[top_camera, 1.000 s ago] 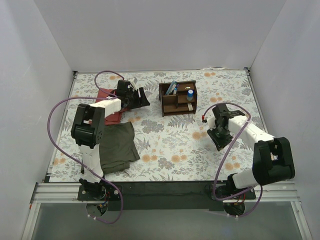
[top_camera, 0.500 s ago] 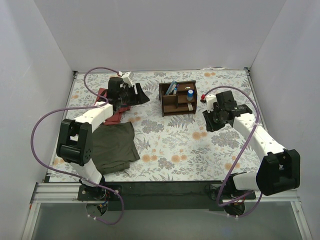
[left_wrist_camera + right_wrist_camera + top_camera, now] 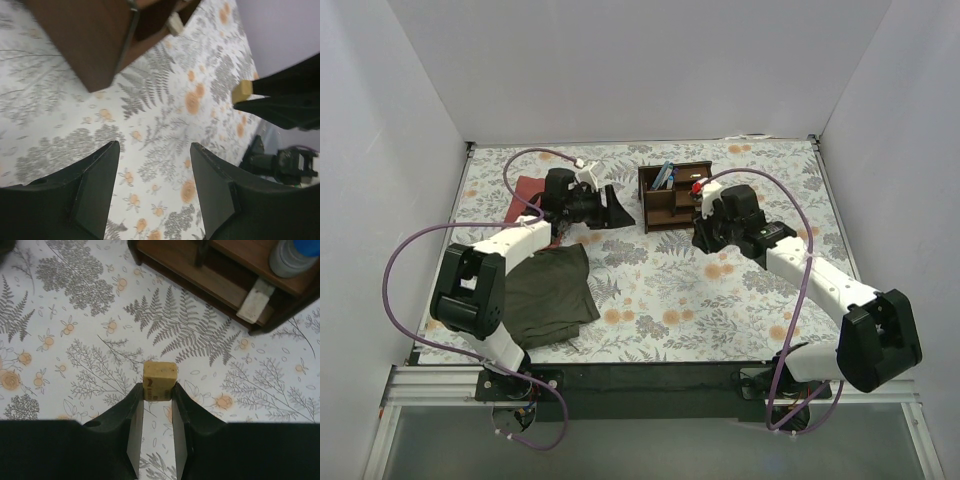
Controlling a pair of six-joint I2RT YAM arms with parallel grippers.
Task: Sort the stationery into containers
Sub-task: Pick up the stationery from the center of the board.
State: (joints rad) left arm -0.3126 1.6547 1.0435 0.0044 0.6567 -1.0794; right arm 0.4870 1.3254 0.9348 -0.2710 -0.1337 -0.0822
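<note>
One small beige eraser [image 3: 160, 375], a squarish block with worn, speckled faces, sits pinched at the very tips of the right gripper [image 3: 159, 390], whose two fingers are clamped on its sides. Some dark print runs along the eraser's near edge, too small to read.

Ahead of this gripper and off to its right stands the dark brown wooden organiser [image 3: 235, 275], its open front facing the fingers. In the low compartment lies a second pale block [image 3: 256, 300], tilted against the front lip. On the shelf above it stands a grey cylinder with a blue cap [image 3: 292, 255]. A few blue and grey pens [image 3: 665, 175] lean in the far compartment. Between the held eraser and the organiser's base there is only bare flowered table [image 3: 75, 340], so the way forward is free.

The left gripper [image 3: 155, 147] hovers on the organiser's other side with its fingers spread wide and nothing between them; the organiser's slanted side wall is just ahead of it. Behind that gripper lie a red cloth [image 3: 525, 190] and, nearer the arm's base, an olive cloth [image 3: 555, 295]. White walls [image 3: 640, 70] close the table on three sides.
</note>
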